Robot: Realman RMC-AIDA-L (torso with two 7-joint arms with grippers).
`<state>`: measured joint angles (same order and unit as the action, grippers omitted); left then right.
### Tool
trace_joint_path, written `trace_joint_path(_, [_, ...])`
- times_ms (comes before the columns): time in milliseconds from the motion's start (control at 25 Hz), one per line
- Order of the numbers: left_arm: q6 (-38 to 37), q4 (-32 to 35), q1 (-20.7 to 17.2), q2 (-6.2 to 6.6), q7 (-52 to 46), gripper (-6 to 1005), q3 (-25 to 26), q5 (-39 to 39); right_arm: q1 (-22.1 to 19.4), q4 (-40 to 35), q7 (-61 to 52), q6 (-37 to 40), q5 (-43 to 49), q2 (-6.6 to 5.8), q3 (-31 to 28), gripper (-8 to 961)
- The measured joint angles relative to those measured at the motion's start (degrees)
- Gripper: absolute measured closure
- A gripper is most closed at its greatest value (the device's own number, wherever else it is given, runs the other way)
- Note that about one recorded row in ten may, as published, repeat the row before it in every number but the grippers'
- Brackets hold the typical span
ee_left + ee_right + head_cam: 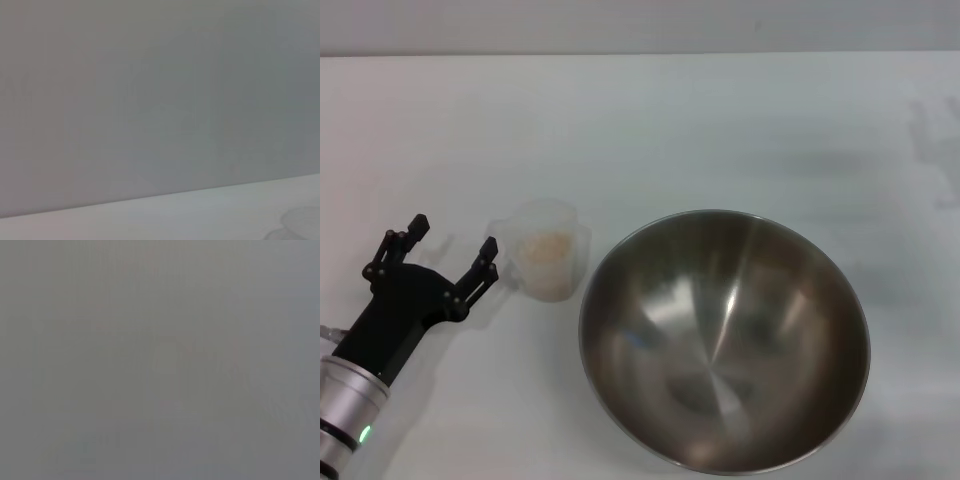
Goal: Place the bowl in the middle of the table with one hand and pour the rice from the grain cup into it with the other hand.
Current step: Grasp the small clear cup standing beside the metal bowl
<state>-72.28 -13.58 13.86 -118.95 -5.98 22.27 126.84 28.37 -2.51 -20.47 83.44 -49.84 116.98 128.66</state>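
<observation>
We see a plain white counter (720,120) filling almost the whole head view, with a grey wall edge along its far side. Two things stand directly on it. A large shiny steel bowl (725,340) sits upright right of centre, towards the near edge, and it looks empty. Just beside its left rim stands a small clear grain cup (550,250), upright, holding pale rice (548,247). Whether cup and bowl touch, we cannot tell.
</observation>
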Motion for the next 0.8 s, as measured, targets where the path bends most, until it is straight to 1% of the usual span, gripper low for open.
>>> trace_joint_path(480, [3.6,0.3,3.0,0.03,0.1,142,0.9,0.0,0.3,0.0,0.0,-0.2,0.0,0.00,-0.4,480])
trace_joint_path(800, [3.9,0.8,3.6,0.04,0.0,142,1.8,0.0,1.0,0.0,0.0,-0.7,0.0,0.00,-0.4,480])
